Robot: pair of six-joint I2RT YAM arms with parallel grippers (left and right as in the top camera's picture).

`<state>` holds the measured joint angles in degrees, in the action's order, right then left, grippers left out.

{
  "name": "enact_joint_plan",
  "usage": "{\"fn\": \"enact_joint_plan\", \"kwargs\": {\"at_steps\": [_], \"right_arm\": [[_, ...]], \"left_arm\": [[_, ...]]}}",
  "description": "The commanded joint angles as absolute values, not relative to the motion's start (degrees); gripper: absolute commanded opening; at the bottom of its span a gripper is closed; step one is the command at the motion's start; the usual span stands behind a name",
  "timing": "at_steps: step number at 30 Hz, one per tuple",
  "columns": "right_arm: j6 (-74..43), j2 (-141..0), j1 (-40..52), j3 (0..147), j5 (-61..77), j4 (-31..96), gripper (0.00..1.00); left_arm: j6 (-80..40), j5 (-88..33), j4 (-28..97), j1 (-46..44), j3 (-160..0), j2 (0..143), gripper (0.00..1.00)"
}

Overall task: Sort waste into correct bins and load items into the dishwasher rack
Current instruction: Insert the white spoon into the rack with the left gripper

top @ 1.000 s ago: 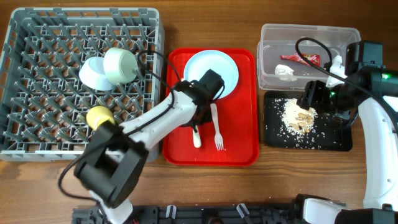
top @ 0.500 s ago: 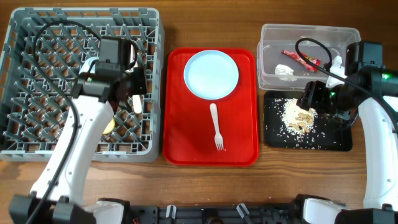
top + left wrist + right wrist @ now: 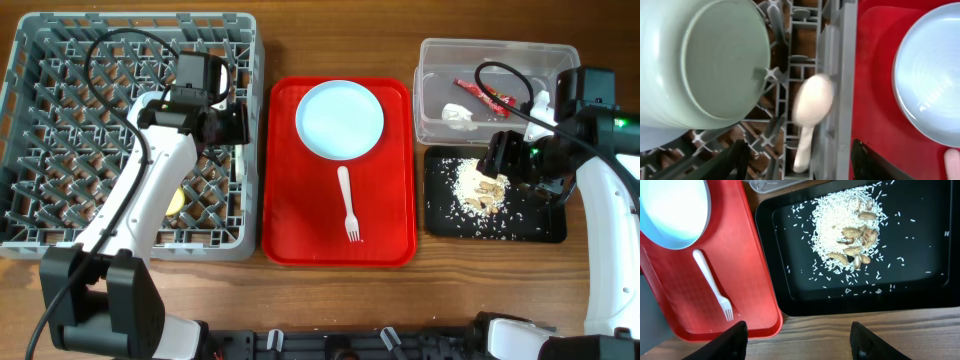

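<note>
My left gripper (image 3: 228,125) hangs open over the right edge of the grey dishwasher rack (image 3: 60,120). In the left wrist view the white spoon (image 3: 812,107) lies blurred among the pegs, loose between my spread fingers (image 3: 742,152), next to a mint-green bowl (image 3: 705,60). The yellow cup (image 3: 176,201) peeks out under the arm. The white plate (image 3: 340,118) and fork (image 3: 348,205) are on the red tray (image 3: 290,235). The red wrapper (image 3: 485,95) and napkin (image 3: 458,115) are in the clear tub (image 3: 440,60). My right gripper (image 3: 498,158) is open and empty beside the food scraps (image 3: 847,227) in the black tray (image 3: 535,228).
The rack's grey side wall (image 3: 840,75) stands between the spoon and the red tray (image 3: 875,100). Bare wooden table (image 3: 840,340) shows between the right fingers, in front of the black tray (image 3: 920,287). A black cable (image 3: 500,75) loops over the tub.
The left arm carried the spoon from the red tray to the rack's right side, then opened and let it go. The right arm has not moved.
</note>
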<state>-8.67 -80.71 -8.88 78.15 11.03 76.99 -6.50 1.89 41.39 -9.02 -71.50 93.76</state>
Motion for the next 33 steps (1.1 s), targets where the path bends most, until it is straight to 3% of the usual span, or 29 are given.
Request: {"fn": "enact_joint_plan", "kwargs": {"at_steps": [1, 7, 11, 12, 14, 16, 25, 33], "right_arm": [[-7.57, -80.16, -8.97, 79.18, 10.31, 77.17, 0.66], [-7.60, -80.16, -8.97, 79.18, 10.31, 76.97, 0.66], [-7.57, -80.16, -8.97, 79.18, 10.31, 76.97, 0.66], [-7.55, -80.16, -8.97, 79.18, 10.31, 76.99, 0.66], [-7.53, -80.16, -8.97, 79.18, 10.31, 76.99, 0.66], [-7.55, -80.16, -8.97, 79.18, 10.31, 77.01, 0.66], [-7.66, -80.16, -8.97, 79.18, 10.33, 77.01, 0.66], [-7.66, -80.16, -8.97, 79.18, 10.33, 77.03, 0.66]], "left_arm": [[-6.42, -4.10, 41.54, -8.88, -71.31, 92.53, 0.65], [-6.50, -15.25, 41.52, -16.95, -71.31, 87.35, 0.64], [-6.87, -9.98, 41.65, -28.49, -71.31, 88.27, 0.61], [-8.23, -5.45, 41.58, -31.03, -71.31, 88.53, 0.52], [-11.84, 0.32, 41.52, -33.34, -71.31, 88.58, 0.17], [-14.72, 7.07, 41.50, -32.62, -71.31, 88.55, 0.04], [-16.97, 6.74, 34.26, -12.03, -71.31, 91.61, 0.04], [-16.97, 2.35, 32.05, -10.11, -71.31, 98.17, 0.04]]}}
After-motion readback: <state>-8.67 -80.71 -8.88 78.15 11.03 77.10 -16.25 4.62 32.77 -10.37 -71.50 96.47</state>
